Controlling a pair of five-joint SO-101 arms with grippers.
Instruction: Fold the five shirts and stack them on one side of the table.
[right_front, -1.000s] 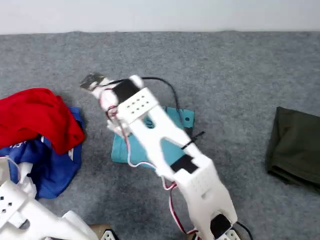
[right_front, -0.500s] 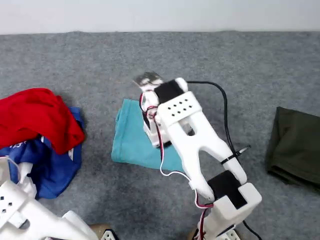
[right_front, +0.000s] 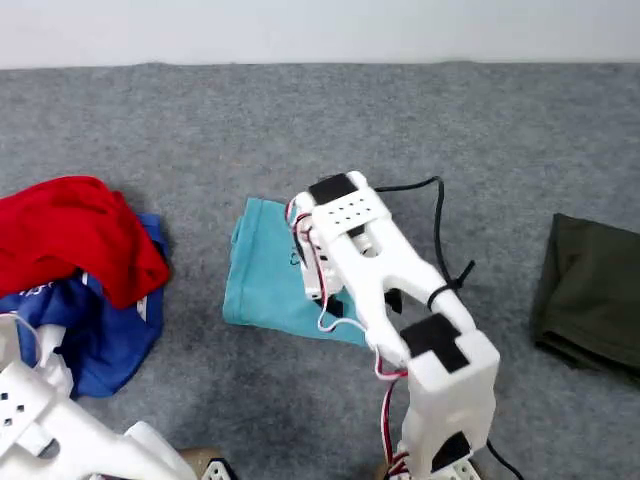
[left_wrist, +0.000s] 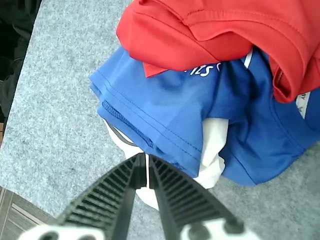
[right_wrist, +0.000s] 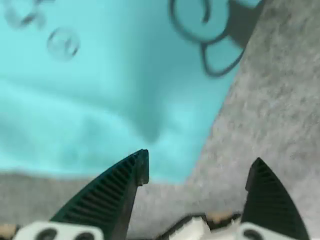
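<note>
High view, table (right_front: 480, 150): grey felt is seen across the whole surface.
High view, right arm (right_front: 380, 270): it is stretched from the near edge over the middle of the table, and its wrist is held above the teal shirt.
High view, teal shirt (right_front: 262, 280): it is laid folded at the centre, partly covered by the arm.
High view, red shirt (right_front: 70, 235): it is heaped at the left edge, on top of the blue shirt (right_front: 100, 335).
High view, dark green shirt (right_front: 590, 295): it is laid folded at the right edge, well apart from the others.
High view, left arm (right_front: 40, 420): it is placed at the near left corner.
Left wrist view, left gripper (left_wrist: 146, 159): the jaws are brought together, with nothing seen between them, over the edge of a white shirt (left_wrist: 215, 145).
Left wrist view, pile: the white shirt is tucked under the blue one, and the red one is laid on top.
Right wrist view, right gripper (right_wrist: 200, 161): the jaws are spread wide; one finger is held over the teal shirt's edge, the other over bare felt.
</note>
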